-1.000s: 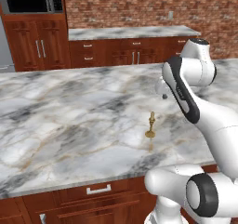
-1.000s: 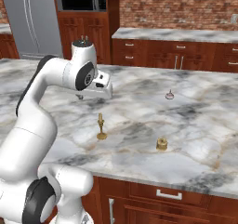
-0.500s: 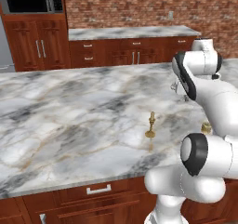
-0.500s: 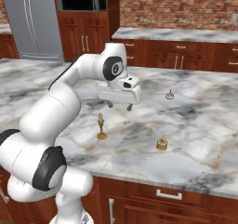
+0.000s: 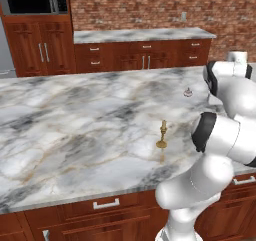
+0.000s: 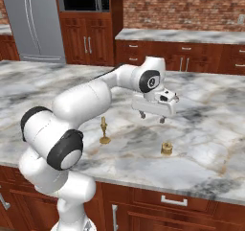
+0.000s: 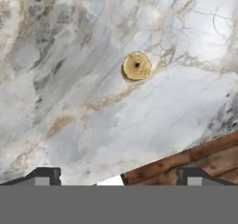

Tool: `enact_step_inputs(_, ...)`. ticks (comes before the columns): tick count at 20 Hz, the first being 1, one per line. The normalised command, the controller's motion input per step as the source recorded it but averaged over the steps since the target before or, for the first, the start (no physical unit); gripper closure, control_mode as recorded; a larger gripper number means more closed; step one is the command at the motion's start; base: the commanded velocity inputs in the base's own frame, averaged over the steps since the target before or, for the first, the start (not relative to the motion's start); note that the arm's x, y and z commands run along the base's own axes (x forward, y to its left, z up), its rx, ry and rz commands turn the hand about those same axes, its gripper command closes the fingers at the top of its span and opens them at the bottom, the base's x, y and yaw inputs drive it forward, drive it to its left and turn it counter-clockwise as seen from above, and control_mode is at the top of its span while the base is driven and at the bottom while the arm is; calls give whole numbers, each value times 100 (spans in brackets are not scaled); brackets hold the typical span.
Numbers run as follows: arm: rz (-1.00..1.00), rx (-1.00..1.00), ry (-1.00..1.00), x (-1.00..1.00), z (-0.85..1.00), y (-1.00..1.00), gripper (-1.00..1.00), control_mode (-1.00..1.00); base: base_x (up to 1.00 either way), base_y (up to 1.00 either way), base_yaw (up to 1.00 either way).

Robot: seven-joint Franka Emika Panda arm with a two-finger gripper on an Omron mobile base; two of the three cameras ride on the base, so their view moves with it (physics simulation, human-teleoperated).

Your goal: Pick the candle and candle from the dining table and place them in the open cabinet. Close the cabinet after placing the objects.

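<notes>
I had the gripper [image 6: 152, 116] spread wide and empty above the table [image 6: 210, 144], nothing grasped yet. The short candle [image 6: 166, 148] and the slim candlestick [image 6: 104, 131] both stood on the marble, well apart; both placements and closing the cabinet remained

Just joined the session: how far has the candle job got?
Nothing is stowed yet: the slim brass candle and the short tan candle both stand on the dining table. The gripper hangs open and empty above the table near the tan one. Both pickups, placing and closing the cabinet remain.
</notes>
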Motion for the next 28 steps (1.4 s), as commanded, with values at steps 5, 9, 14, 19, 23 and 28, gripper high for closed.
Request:
enact_step_inputs(5, 1, 3, -1, 54, -55, -60, -100, -100, 0, 0, 0)
enact_step_inputs(9, 4, 4, 2, 48, -19, -24, -100, -100, 0, 0, 0)
enact_step_inputs(14, 0, 0, 1, 19, -24, -17, -100, -100, 0, 0, 0)
enact_step_inputs(19, 0, 0, -1, 9, -29, -3, -100, -100, 0, 0, 0)
enact_step_inputs(23, 0, 0, -5, 20, -42, 0, -100, -100, 0, 0, 0)
enact_step_inputs(28, 0, 0, 2, 12, -37, -8, -100, -100, 0, 0, 0)
